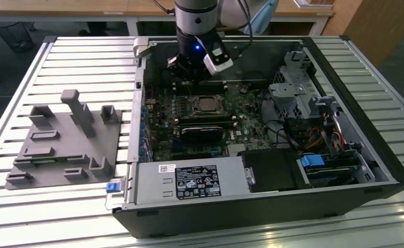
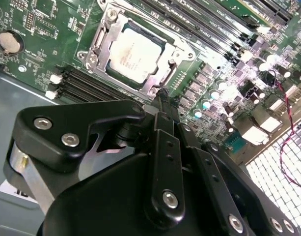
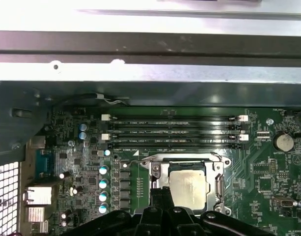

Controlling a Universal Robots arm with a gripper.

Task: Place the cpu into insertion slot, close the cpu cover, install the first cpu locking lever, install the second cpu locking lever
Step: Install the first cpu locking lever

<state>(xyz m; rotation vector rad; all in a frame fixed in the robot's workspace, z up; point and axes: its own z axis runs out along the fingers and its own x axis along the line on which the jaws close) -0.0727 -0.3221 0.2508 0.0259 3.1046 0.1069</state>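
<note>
Second wrist view has the gripper (image 2: 162, 98) low over the green motherboard (image 2: 52, 29), its two black fingers pressed together with nothing between them. Just past the fingertips lies the insertion slot (image 2: 91, 59), and the cpu (image 2: 133, 56) sits flat inside it, dull silver top facing up. The cpu cover (image 2: 103, 42), a metal frame, lies down around the chip's edges. The tips hover close to the near corner of that frame; whether they touch it cannot be told. Long black memory slots (image 2: 84, 86) run beside the socket, close to the fingers, and a coin battery (image 2: 10, 43) sits farther off.

In the first wrist view the closed gripper (image 3: 160, 192) points at the edge of the cpu (image 3: 188, 184), with thin wire levers (image 3: 220, 158) showing at the socket's corners beyond it.

From the exterior view the gripper (image 1: 188, 77) reaches down into the open computer case (image 1: 257, 217), the cpu (image 1: 204, 105) just beneath and in front of it. A grey fixture (image 1: 64, 139) stands well away from the hand, outside the case
</note>
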